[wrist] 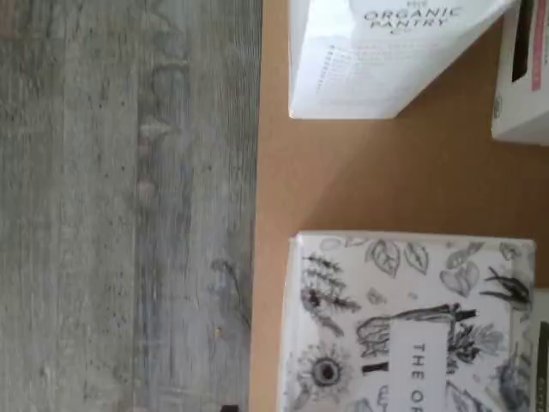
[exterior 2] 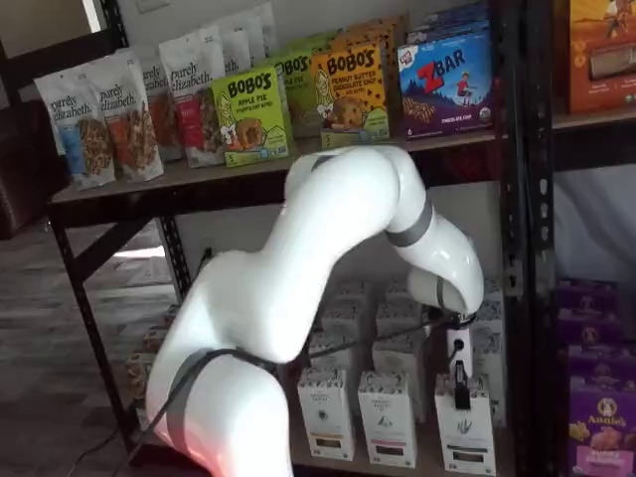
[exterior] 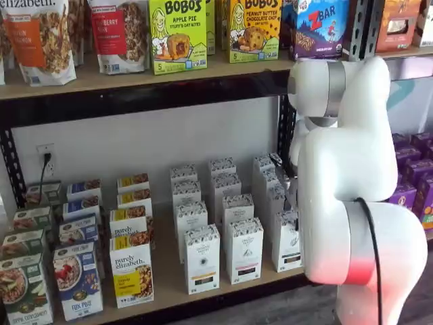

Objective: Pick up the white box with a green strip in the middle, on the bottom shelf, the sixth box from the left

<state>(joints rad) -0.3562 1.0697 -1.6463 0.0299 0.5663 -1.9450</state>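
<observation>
Bare bench (wrist: pixel 360 172) lies between two front cartons (wrist: pixel 412 326) (wrist: pixel 377 51); more cartons (exterior: pixel 233 203) stand close behind, arm (exterior: pixel 352 176) screening the right.

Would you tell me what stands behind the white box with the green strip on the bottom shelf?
Behind the white box, similar white cartons run back in a row on the bottom shelf; the arm hides part of that row.
</observation>
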